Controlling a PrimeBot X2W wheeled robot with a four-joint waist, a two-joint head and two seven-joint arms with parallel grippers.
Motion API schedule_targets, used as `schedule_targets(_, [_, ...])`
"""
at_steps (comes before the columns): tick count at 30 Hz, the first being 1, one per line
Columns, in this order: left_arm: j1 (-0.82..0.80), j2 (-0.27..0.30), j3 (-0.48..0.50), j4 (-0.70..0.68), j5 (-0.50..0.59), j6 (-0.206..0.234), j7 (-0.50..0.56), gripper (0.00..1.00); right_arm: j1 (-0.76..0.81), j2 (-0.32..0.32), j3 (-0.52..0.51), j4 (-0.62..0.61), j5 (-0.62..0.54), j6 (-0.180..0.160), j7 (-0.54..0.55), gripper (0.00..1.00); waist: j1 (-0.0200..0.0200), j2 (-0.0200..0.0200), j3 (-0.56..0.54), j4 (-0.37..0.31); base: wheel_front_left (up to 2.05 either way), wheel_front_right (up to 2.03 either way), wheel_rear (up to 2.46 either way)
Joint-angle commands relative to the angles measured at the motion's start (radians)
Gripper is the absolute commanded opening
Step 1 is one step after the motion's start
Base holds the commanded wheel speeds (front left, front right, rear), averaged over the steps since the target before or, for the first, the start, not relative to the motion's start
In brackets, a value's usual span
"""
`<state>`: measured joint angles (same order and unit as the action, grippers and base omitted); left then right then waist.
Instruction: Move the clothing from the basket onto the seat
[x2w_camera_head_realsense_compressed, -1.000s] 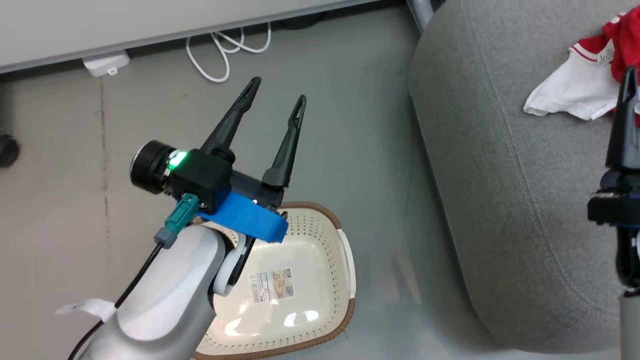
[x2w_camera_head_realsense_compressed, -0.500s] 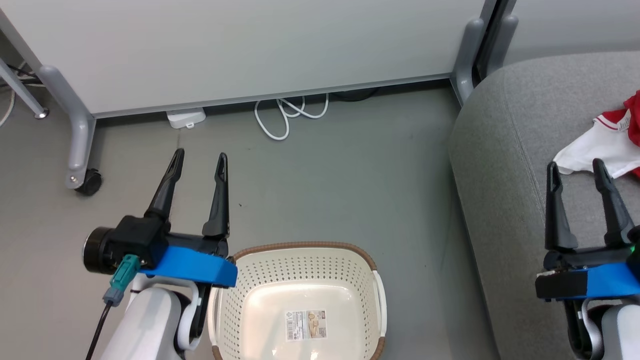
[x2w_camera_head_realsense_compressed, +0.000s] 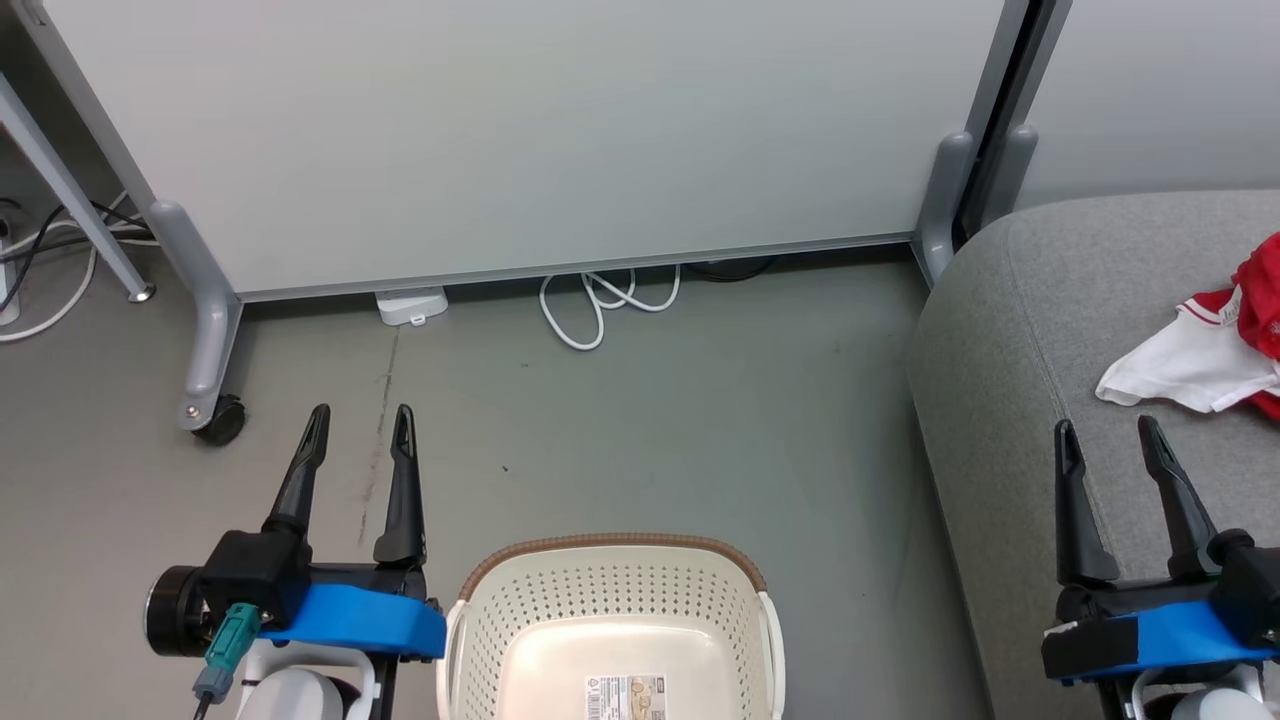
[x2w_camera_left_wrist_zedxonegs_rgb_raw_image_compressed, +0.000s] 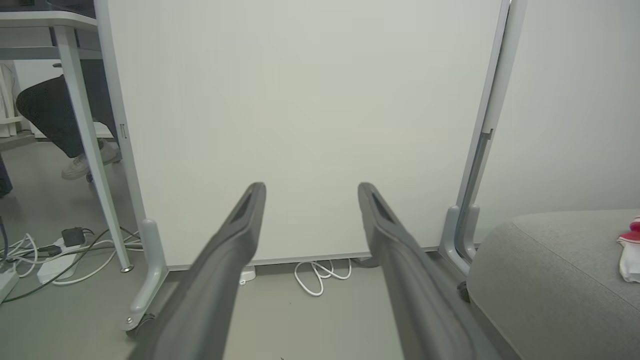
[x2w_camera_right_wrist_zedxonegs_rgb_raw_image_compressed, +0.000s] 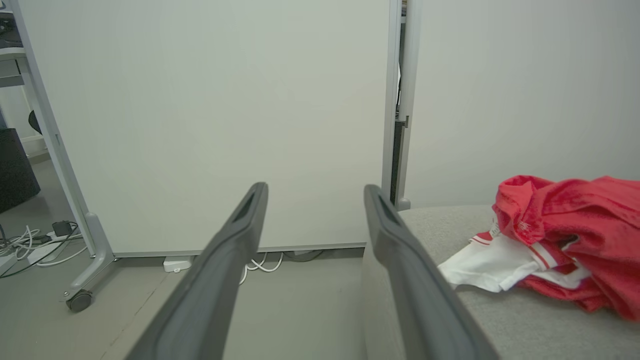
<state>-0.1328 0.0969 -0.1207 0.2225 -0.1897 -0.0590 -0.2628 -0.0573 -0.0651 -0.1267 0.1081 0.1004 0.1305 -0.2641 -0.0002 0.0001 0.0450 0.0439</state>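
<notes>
Since 1 s ago most of the shift is put down to the head camera being raised. Beyond that, the right gripper (x2w_camera_head_realsense_compressed: 1105, 423) has been drawn back off the crumpled soft red-and-white jersey clothing (x2w_camera_head_realsense_compressed: 1190, 368). Left gripper (x2w_camera_head_realsense_compressed: 361, 412) has been moved from over the cream perforated plastic basket with brown woven-look rim (x2w_camera_head_realsense_compressed: 612, 543) to just beside it.

Clothing is seen heaped, not spread, on the big grey woven-fabric upholstered seat (x2w_camera_head_realsense_compressed: 1000, 450), toward its right. It is judged to have been simply let fall there.

Basket is stood on the grey floor (x2w_camera_head_realsense_compressed: 700, 430), near the seat but apart, judged so that carries are kept short. Its visible bottom is bare except for 1 printed label. Its near part is cut off, so a full check cannot be made. Task is judged done or nearly.

Both pairs of fingers are held apart, with nothing between them, judged parked because nothing is left to carry. Right gripper is held over the seat's near part, close to the clothing but not touching.

Behind, 1 white partition panel (x2w_camera_head_realsense_compressed: 520, 130) on castered legs and 1 looped white cable (x2w_camera_head_realsense_compressed: 600, 305) are noted.
</notes>
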Motion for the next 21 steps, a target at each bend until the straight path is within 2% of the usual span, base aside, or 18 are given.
schedule_targets(1, [0.01,0.0,0.006,-0.005,0.01,-0.003,-0.003,1.0,0.015,0.004,-0.001,0.002,-0.003,0.001,-0.001,1.0,0.0002,-0.0001,-0.005,0.001,0.0,0.0,0.0])
schedule_targets(12, [0.047,-0.032,0.062,-0.015,0.057,-0.038,-0.003,1.0,0.037,0.014,0.015,0.015,-0.003,0.001,-0.001,1.0,0.0002,-0.0001,-0.032,0.006,0.0,0.0,0.0])
schedule_targets(21, [0.05,-0.043,0.068,0.0,0.069,-0.052,-0.003,1.0,0.037,0.016,0.023,0.024,0.0,0.001,-0.001,1.0,0.0002,-0.0001,-0.039,0.006,0.0,0.0,0.0])
